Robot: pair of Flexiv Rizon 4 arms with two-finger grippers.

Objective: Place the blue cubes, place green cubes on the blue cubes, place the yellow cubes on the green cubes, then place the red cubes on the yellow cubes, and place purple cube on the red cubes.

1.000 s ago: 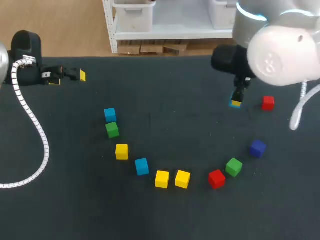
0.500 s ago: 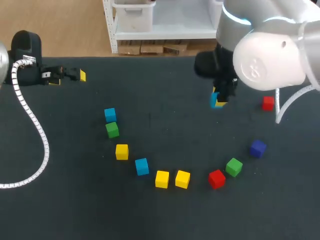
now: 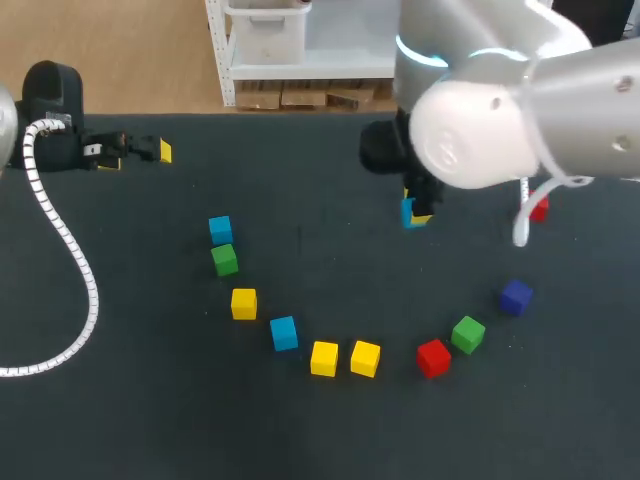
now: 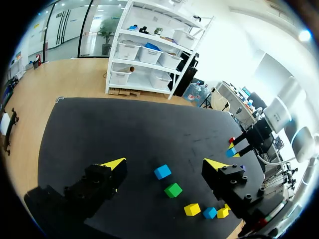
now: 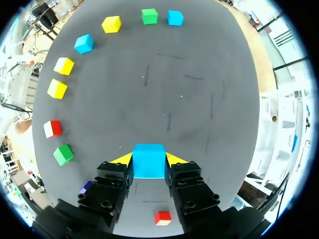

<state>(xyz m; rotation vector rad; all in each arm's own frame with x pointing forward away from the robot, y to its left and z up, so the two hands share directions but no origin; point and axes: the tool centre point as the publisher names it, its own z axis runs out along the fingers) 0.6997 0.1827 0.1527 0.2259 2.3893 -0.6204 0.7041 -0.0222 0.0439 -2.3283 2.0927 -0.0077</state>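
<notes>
My right gripper hangs above the back middle of the black table, shut on a light blue cube, which also shows as a blue cube from above. Ahead of it on the table lie a blue cube, a green cube and a yellow cube. An arc of cubes runs along the table: blue, green, yellow, blue, two yellow, red, green, purple. My left gripper rests open and empty at the far left.
A second red cube lies at the back right, partly hidden behind my right arm. The left arm's white cable trails over the table's left side. The table's middle, inside the arc, is bare.
My right arm has carried the light blue cube leftward, from near the back-right red cube toward the table's back middle. The left arm has kept still.
</notes>
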